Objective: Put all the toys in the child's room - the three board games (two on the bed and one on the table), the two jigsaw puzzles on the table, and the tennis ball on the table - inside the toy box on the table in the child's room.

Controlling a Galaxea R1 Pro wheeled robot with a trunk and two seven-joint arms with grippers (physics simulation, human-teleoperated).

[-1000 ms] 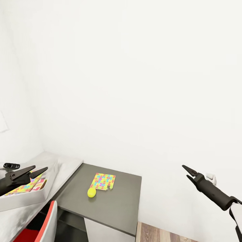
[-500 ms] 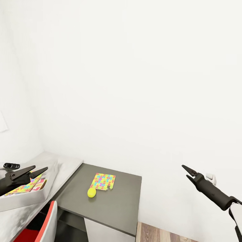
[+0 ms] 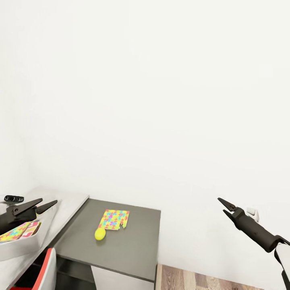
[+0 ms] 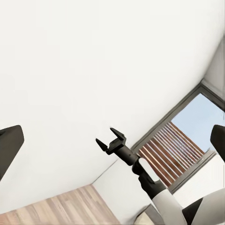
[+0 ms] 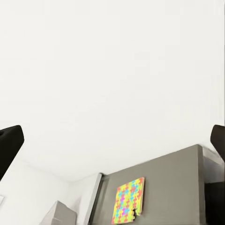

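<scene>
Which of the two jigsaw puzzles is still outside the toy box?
The jigsaw puzzle lying flat on the dark grey corner section, beside the tennis ball. The other puzzle sheet already lies inside the toy box.

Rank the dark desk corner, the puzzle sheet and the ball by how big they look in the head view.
1. Dark desk corner, by far the largest.
2. Puzzle sheet.
3. Ball, smallest.
They sit together, so nearness hardly skews this.

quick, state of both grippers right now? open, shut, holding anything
Left gripper: open, holding nothing, above the toy box.
Right gripper: open, holding nothing, in the air by the wall.
</scene>
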